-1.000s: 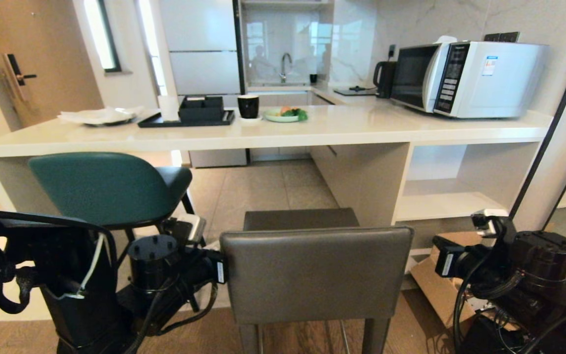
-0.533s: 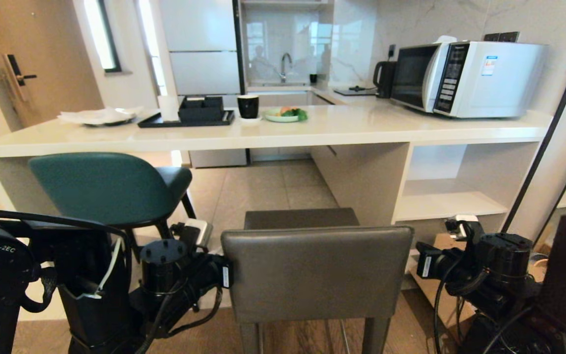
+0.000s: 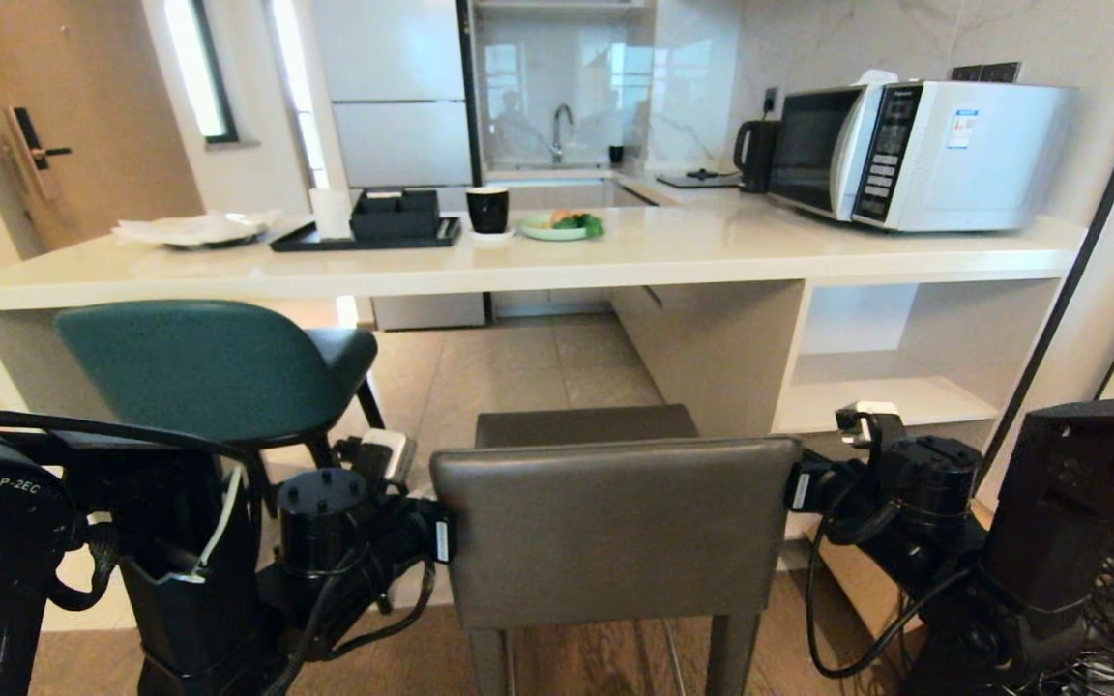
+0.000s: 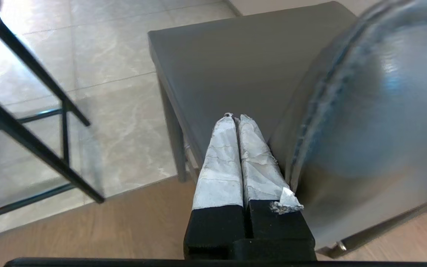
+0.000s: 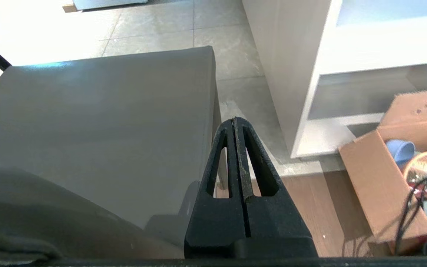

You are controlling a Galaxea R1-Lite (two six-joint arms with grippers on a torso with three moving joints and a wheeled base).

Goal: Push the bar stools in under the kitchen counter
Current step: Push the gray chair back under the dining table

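Observation:
The dark grey bar stool (image 3: 615, 527) stands right in front of me, its square back towards me and its seat (image 3: 584, 425) short of the kitchen counter (image 3: 692, 253). The teal bar stool (image 3: 199, 367) is at the left, partly under the counter. My left gripper (image 4: 235, 117) is shut and empty; its white-wrapped fingers lie along the left edge of the grey stool's back (image 4: 365, 122), over the seat. My right gripper (image 5: 234, 119) is shut and empty, and sits just off the right edge of the grey seat (image 5: 106, 122). Both arms flank the stool's back.
A microwave (image 3: 915, 155), a kettle (image 3: 758, 155), a black tray (image 3: 373, 230), a cup (image 3: 488, 208) and a plate of food (image 3: 562, 225) stand on the counter. Open white shelves (image 3: 886, 387) fill its right end. An open cardboard box (image 5: 387, 185) lies on the floor to the right.
My right arm has swung in to the left and now sits close against the right side of the grey stool's back. The left arm has hardly moved.

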